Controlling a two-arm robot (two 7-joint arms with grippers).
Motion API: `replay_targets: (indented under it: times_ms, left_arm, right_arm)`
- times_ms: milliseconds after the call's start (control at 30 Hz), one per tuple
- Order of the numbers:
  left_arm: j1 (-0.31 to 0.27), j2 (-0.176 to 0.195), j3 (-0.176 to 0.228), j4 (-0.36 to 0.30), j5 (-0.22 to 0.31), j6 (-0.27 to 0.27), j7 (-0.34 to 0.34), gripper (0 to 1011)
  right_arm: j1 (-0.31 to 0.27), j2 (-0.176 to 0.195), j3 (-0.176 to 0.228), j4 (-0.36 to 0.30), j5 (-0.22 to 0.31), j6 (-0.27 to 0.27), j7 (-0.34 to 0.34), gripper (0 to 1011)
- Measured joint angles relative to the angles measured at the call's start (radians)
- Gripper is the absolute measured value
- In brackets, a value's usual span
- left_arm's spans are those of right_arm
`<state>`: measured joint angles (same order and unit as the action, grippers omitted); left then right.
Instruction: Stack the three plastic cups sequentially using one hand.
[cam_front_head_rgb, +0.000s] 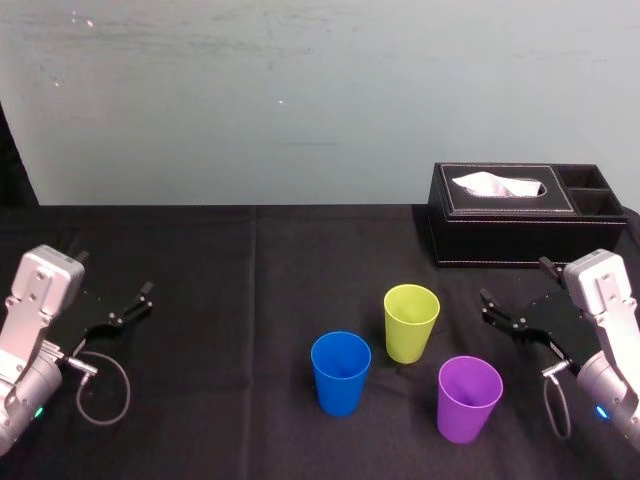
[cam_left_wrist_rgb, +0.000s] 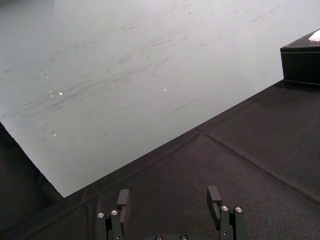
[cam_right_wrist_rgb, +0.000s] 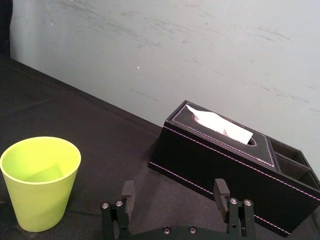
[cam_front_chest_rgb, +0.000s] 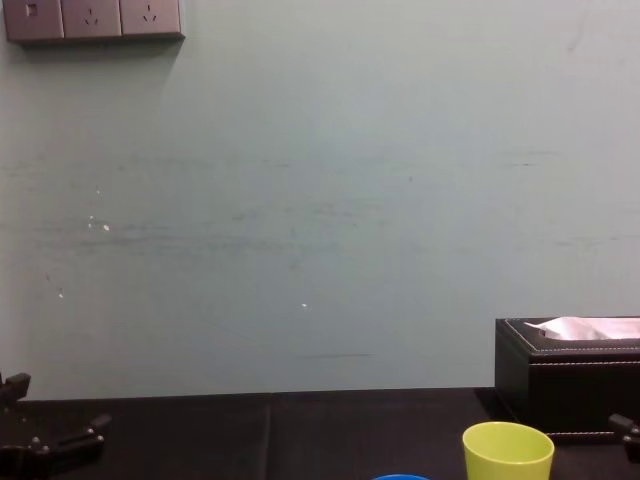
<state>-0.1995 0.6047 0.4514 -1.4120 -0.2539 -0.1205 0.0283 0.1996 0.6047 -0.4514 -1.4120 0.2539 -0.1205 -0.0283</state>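
Black table cloth (cam_front_head_rgb: 240, 300) is spread out. The lime cup (cam_front_head_rgb: 411, 322), blue cup (cam_front_head_rgb: 341, 372) and purple cup (cam_front_head_rgb: 469, 398) are stood upright right of the middle, close but apart. The left gripper (cam_front_head_rgb: 114, 272) and right gripper (cam_front_head_rgb: 514, 282) are held wide open and empty at the sides.

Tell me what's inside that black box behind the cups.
White tissue pokes from the tissue box slot; beside it, two open compartments. The lid hides the rest.

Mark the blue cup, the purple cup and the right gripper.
Blue cup (cam_front_head_rgb: 340, 390): head view, front wall.
Purple cup (cam_front_head_rgb: 468, 415): head view, front wall.
Right gripper (cam_right_wrist_rgb: 174, 189): right wrist view, midway between its open jaws.
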Motion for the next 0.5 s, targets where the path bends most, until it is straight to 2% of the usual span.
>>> replay_targets:
  times_ms: [500]
  left_arm:
    - [0.000, 0.000, 0.000, 0.000, 0.000, 0.000, 0.000, 1000]
  right_arm:
    - [0.000, 0.000, 0.000, 0.000, 0.000, 0.000, 0.000, 1003]
